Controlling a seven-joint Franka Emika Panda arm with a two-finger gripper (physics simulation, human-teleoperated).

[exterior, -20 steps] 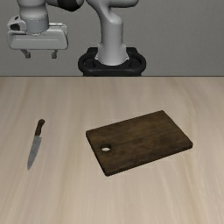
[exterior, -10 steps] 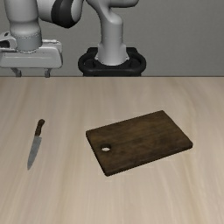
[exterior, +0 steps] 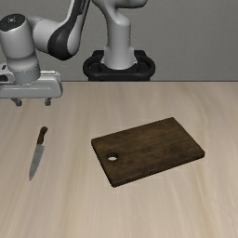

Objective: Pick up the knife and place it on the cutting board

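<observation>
Lower now than a moment ago, the gripper (exterior: 31,99) hangs at the exterior view's upper left, fingers apart and empty. The knife (exterior: 38,152) lies below it at lower left, well apart from the cutting board (exterior: 147,149) at centre. Best to descend straight, straddling the dark handle.

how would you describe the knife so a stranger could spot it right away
On the light wooden table, find the dark cutting board near the middle. To the exterior view's left of it, apart from it, lies the knife. It alone is slim, with a dark handle and a pale pointed blade.
</observation>
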